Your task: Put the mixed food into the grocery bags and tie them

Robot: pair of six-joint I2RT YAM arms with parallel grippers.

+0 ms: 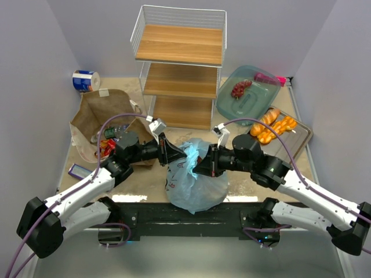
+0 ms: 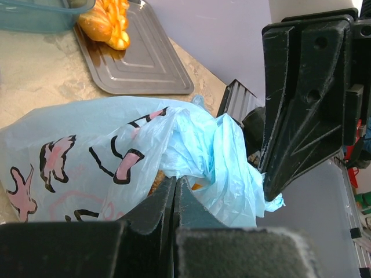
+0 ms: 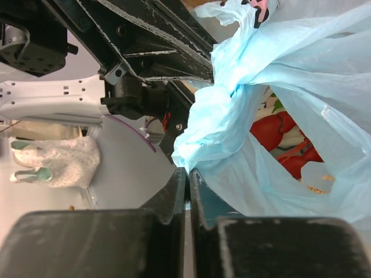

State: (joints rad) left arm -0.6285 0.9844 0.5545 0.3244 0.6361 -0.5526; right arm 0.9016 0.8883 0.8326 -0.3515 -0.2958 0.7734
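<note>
- I am on the tying step with the blue bag [image 1: 194,188], which sits bulging at the near edge of the table [image 1: 148,175], between my two arms
- My left gripper [image 1: 172,155] is pressed shut, the jaws meeting with only a thin slit; a bunched twist of film runs right into the tips, so I judge it is pinching one ear of the bag
- My right gripper [image 1: 200,165] faces it from the other side, just as narrow, clamped on a second twisted strand; in the left wrist view a scrap of blue pokes out past its tip
- The two grippers stand almost tip to tip above the bag's mouth, with the gathered film between them
- Through the film I see something red, likely the lobster [image 3: 278,136]; below the twist the mouth gapes, and I can make out no finished knot
- Next, as I judge it, the strands must cross, one must pass under the other, and both must be drawn apart to cinch; the film is thin, so I need a firm pinch and a slow pull or it slips or tears
- The paper bag [image 1: 98,119] stands open at the left, well apart, and the breads [image 1: 275,126] lie on the tray [image 2: 142,66] at the right, in neither bag, so much of the task remains
</note>
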